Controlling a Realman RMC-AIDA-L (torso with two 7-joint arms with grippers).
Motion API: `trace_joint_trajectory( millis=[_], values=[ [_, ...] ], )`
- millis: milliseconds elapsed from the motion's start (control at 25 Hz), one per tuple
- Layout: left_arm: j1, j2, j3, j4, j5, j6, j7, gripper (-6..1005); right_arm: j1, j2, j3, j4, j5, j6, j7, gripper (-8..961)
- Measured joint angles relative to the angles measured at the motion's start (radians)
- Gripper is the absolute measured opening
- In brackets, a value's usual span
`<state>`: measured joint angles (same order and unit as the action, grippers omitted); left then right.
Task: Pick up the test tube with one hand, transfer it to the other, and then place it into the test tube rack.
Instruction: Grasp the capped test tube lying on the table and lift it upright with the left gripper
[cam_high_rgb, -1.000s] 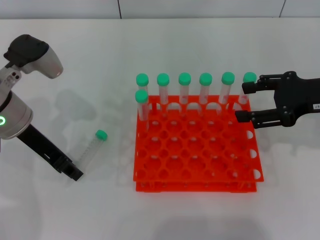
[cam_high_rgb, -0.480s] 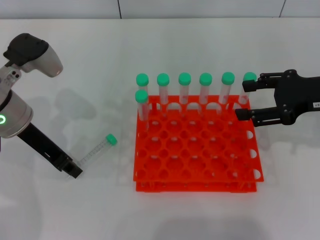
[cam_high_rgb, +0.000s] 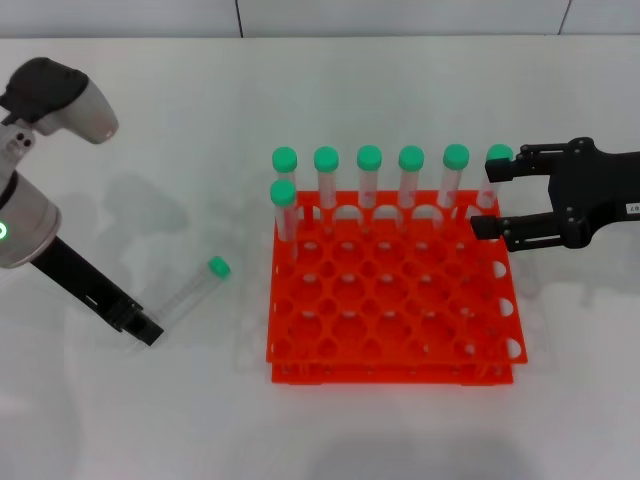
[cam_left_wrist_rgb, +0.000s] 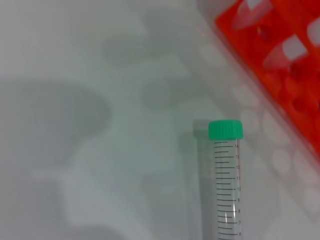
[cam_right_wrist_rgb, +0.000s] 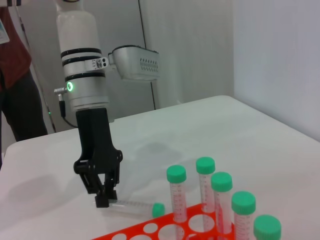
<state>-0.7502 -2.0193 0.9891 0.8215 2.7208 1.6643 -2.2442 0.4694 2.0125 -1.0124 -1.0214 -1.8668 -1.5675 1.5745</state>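
White worktop (cam_high_rgb: 400, 440). Left gripper (cam_high_rgb: 143, 330) pinches the tube (cam_high_rgb: 190, 291) by its base (cap raised) near the left edge; right gripper (cam_high_rgb: 490, 199) spread at the rack's (cam_high_rgb: 390, 320) far-right corner.

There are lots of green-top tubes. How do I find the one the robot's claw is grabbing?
Start at the big orange-red test tube rack in the middle of the white table and look to the robot's left of it. There the left claw grips the bottom end of one test tube. It is the only tube tilted over outside the rack; the seven others stand upright in it.
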Motion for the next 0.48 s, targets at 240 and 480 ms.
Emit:
trace_joint_trajectory(
  millis=[240,480],
  values=[
    [0.015,0.003,-0.13,0.062,-0.004,-0.001,0.036,198,-0.003,0.0,0.0,0.008,0.019,0.005,-0.014,755],
    [0.062,0.024,-0.299,0.157,-0.145,-0.005,0.117,201,-0.009,-0.001,0.004,0.01,0.025,0.022,-0.016,754]
  ],
)
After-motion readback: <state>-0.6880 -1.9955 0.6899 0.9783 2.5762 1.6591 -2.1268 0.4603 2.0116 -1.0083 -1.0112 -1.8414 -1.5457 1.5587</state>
